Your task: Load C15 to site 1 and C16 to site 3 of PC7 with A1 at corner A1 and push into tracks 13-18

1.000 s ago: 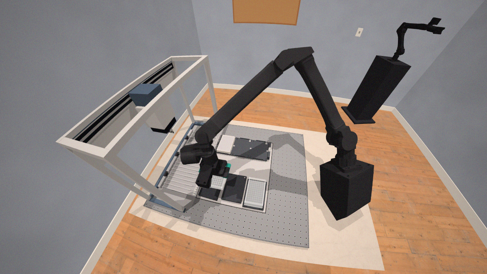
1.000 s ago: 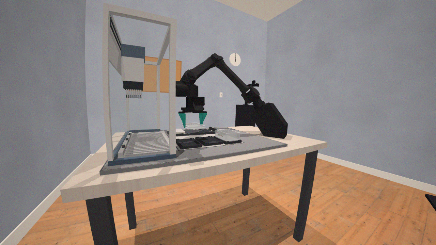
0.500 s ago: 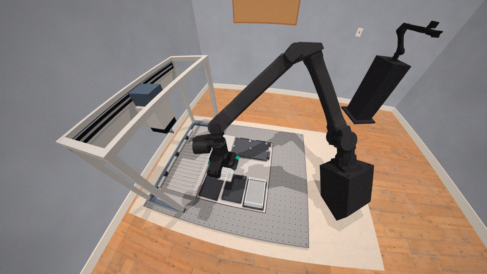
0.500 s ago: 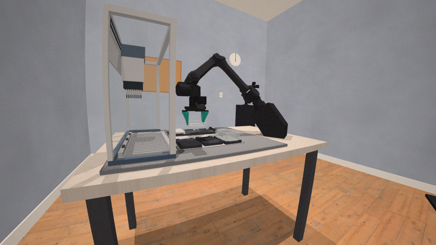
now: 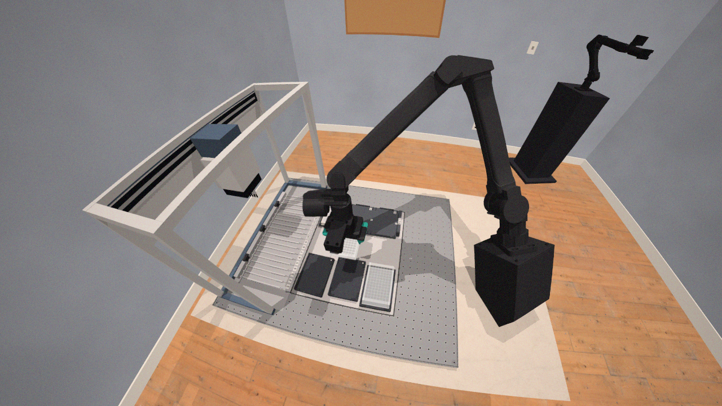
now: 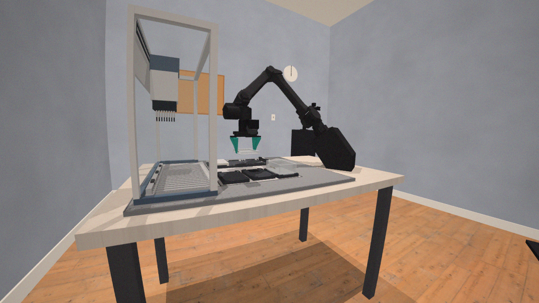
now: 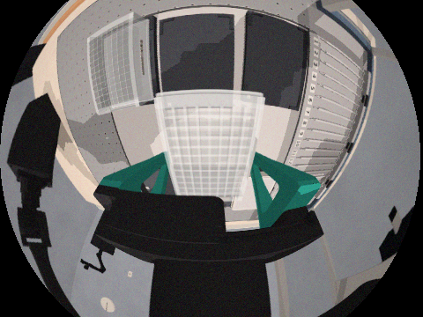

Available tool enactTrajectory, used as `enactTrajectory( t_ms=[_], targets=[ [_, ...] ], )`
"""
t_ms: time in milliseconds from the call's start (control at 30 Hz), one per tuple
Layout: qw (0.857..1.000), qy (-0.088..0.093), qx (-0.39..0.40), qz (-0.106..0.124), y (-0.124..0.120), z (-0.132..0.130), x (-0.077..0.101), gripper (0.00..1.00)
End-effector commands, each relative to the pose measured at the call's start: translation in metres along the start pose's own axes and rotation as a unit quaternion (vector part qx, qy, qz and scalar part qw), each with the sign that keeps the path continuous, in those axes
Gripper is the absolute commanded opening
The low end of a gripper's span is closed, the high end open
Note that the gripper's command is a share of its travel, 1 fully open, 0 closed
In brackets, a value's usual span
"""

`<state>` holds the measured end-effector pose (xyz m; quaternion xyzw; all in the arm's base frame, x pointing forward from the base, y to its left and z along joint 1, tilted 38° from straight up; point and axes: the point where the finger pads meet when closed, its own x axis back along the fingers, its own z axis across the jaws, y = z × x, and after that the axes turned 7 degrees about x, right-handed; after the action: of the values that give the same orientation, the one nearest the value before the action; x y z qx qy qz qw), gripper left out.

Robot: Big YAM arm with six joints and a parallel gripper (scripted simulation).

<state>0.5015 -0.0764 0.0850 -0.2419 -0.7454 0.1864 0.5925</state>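
My gripper [image 5: 348,243] is shut on a clear, gridded well plate, C15, gripping its two long sides. It hangs level, well above the table, over the apron between the nest row and the dark carrier PC7 [image 5: 382,222]. In the wrist view the plate [image 7: 208,143] sits between the teal fingers. In the exterior view the gripper [image 6: 245,144] holds the plate [image 6: 247,151] clear of everything below. Nests S3 [image 5: 313,274] and S2 [image 5: 347,278] are dark and bare. The clear deep-well block C51 [image 5: 378,286] sits on nest S1. My wrist hides the carrier's left end.
The ribbed loading rails [image 5: 277,242] lie left of the nests, under the white instrument frame [image 5: 202,166] with its pipetting head [image 5: 232,163]. A frame post [image 6: 212,109] stands close to my wrist. The arm's black base [image 5: 512,272] stands at the right.
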Motion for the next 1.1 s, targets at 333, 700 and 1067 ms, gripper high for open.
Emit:
enactTrajectory(
  t_ms=[333, 700, 1067],
  targets=[
    [1.0, -0.026, -0.009, -0.003, -0.044, 0.017, 0.015, 0.0],
    [1.0, -0.026, -0.008, -0.002, -0.072, 0.045, 0.013, 0.0],
    [1.0, -0.026, -0.007, 0.0, -0.1, 0.074, 0.012, 0.0]
  ],
)
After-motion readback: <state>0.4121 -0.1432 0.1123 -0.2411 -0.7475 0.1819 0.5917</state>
